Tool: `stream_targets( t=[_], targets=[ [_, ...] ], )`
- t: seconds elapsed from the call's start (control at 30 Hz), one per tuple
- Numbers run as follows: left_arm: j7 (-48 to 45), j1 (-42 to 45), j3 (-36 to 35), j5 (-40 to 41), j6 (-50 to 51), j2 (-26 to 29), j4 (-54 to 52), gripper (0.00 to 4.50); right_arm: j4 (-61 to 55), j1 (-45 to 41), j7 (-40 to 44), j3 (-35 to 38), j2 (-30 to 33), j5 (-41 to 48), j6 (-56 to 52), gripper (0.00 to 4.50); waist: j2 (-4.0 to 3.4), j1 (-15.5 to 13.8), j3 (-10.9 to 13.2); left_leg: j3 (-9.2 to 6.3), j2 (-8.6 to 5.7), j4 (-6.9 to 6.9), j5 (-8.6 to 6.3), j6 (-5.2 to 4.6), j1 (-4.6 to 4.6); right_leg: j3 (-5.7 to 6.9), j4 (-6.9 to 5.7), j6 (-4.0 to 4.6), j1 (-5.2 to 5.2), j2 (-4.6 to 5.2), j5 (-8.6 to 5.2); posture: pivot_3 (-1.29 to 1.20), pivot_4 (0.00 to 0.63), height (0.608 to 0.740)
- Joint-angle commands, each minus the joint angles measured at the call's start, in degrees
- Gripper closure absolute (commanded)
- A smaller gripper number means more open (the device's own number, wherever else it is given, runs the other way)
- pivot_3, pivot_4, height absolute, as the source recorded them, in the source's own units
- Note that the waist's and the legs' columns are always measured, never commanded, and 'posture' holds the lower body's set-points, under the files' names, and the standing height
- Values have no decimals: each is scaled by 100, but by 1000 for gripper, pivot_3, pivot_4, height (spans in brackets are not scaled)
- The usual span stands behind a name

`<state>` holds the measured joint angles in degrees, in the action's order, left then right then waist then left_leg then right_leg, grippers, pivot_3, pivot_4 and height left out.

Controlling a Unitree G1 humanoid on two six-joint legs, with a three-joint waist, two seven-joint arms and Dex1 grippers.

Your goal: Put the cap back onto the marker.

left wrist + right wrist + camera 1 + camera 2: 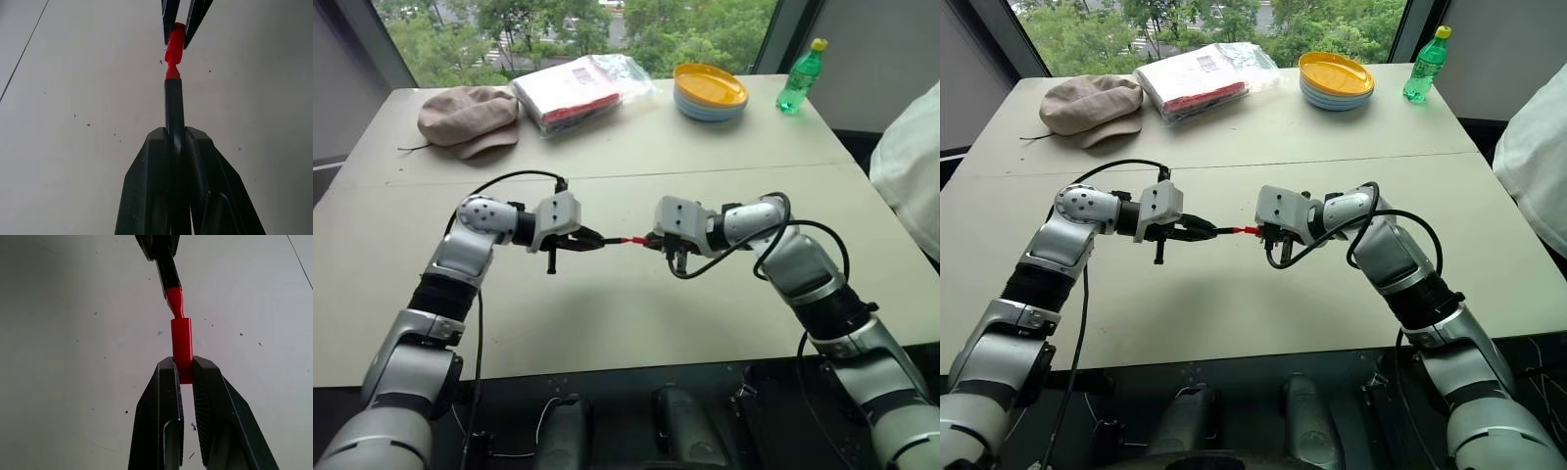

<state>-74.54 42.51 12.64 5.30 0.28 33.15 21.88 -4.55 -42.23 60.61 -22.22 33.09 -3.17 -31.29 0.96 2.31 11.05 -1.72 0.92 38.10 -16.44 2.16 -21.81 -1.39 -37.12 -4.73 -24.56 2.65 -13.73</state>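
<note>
Right wrist view: the cap is pinched by the right gripper, the marker clamped in the left gripper. Tip entry looks slightly angled; jamming could result.

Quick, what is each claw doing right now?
Left claw: closed, holding the marker.
Right claw: closed, holding the cap.

We see the red cap pinched between the right gripper's black fingers, its mouth at the marker's red tip, whose black body runs back between the left gripper's black fingers. Beyond the fingertips, the table is pale beige with dark specks.
</note>
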Motion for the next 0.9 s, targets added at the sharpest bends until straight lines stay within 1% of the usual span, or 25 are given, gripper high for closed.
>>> stream_targets(
  t=[0.03, 0.7, 0.9],
  targets=[
    [23, 54, -4, -19, -142, -21, -113, 4500, -377, -98, 23, -73, -112, 55, 68, 4434, 0, 1, 0, 0, 0, 0, 0, 0, 0, 0, 0, 0, 0, 0, 0, 0, 150, 740],
    [-56, 17, 63, -84, -207, -72, -359, 4500, -86, -371, -172, -292, -498, -284, 242, 4434, 0, 3, 0, 0, 0, 1, 0, 0, 0, 0, -1, 0, 0, 0, 0, 0, 150, 740],
    [-6, 66, 210, -434, -598, -12, -119, 4500, -92, -477, -98, -494, -434, -487, 321, 4434, 0, 3, 0, 0, 0, 1, 0, 0, 0, 0, -1, 0, 0, 0, 0, 0, 150, 740]
  ],
)
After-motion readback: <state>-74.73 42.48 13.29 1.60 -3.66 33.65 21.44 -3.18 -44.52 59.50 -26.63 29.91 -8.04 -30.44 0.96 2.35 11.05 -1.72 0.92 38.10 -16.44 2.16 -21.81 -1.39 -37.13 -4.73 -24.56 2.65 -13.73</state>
